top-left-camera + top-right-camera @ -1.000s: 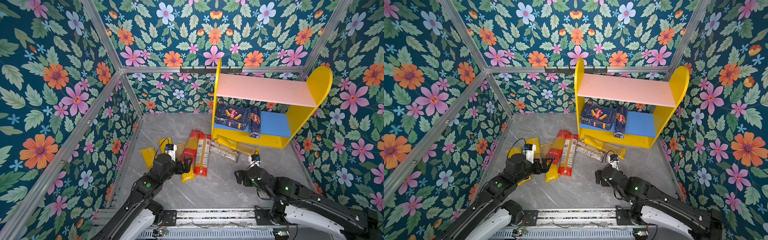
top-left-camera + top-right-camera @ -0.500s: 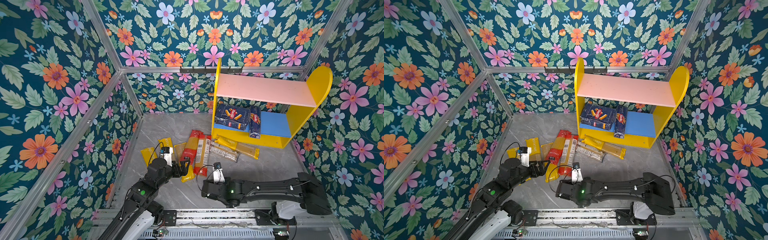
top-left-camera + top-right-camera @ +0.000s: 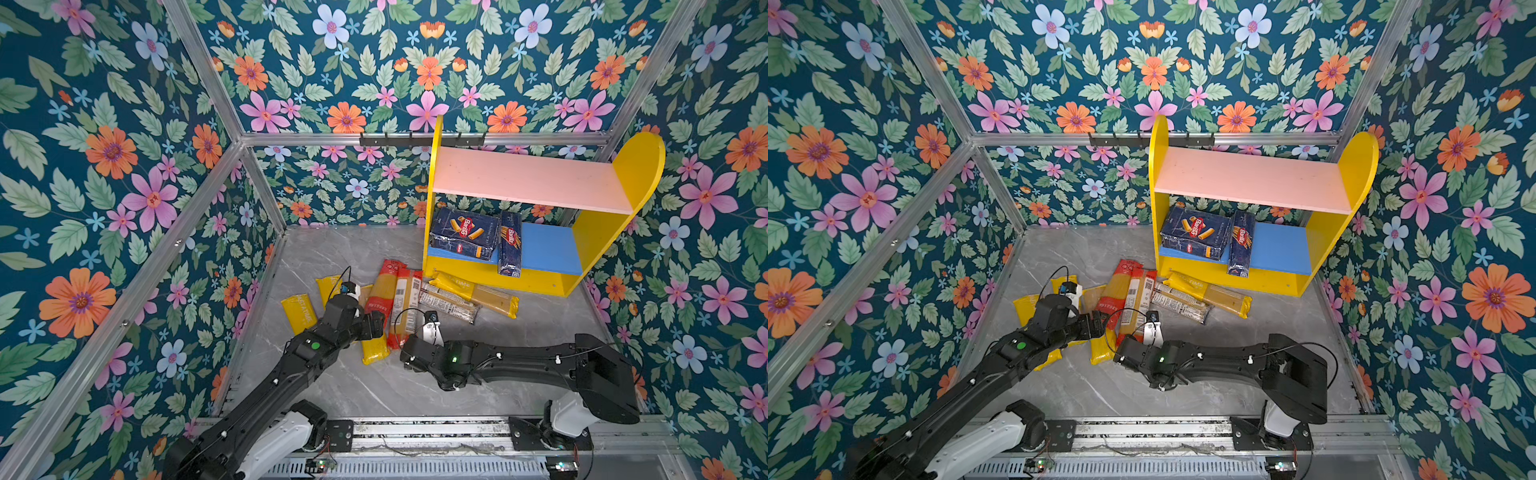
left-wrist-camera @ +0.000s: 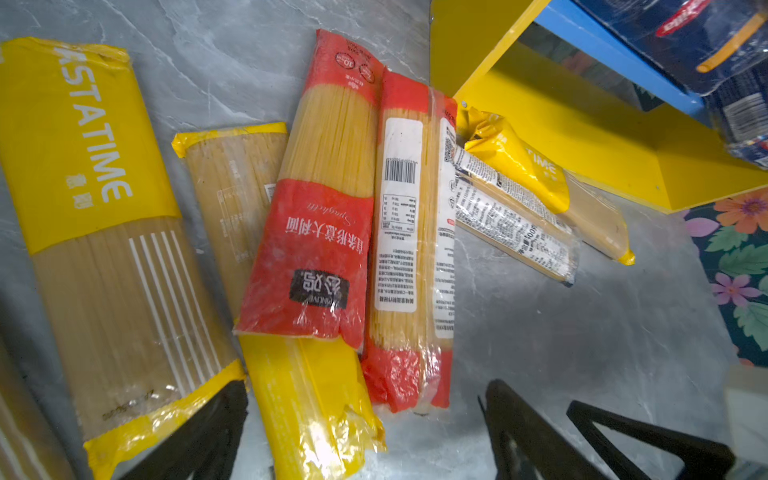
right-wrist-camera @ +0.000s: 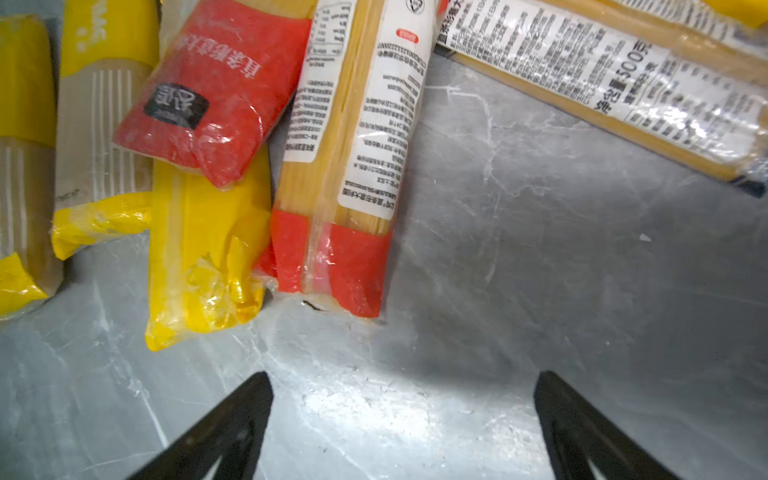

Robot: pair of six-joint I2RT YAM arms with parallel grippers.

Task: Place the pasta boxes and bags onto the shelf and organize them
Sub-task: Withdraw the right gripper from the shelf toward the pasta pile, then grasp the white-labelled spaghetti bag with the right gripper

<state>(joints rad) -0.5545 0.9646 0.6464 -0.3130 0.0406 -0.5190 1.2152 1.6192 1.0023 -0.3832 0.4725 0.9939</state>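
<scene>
Several bags lie in a loose fan on the grey floor in front of the shelf (image 3: 636,166) (image 3: 1358,166). Both pasta boxes, the wide one (image 3: 463,235) and the narrow one (image 3: 510,245), rest on its blue lower board. My left gripper (image 3: 374,326) (image 4: 365,424) is open, and its fingers straddle the near end of a yellow-ended bag (image 4: 316,407) that lies under a red-ended bag (image 3: 382,291). My right gripper (image 3: 406,351) (image 5: 401,399) is open and empty. It hangs over bare floor just short of the second red-ended bag (image 5: 332,257).
A white-labelled bag (image 3: 449,301) and a yellow bag (image 3: 478,291) lie against the shelf's yellow base. Two more yellow bags (image 3: 297,313) sit by the left wall. The pink upper board (image 3: 528,183) is bare. Floral walls close in on three sides.
My right arm has swung from the right side of the floor across to the near ends of the bags. The left gripper has stayed at the yellow bag's end, shifting only slightly.
</scene>
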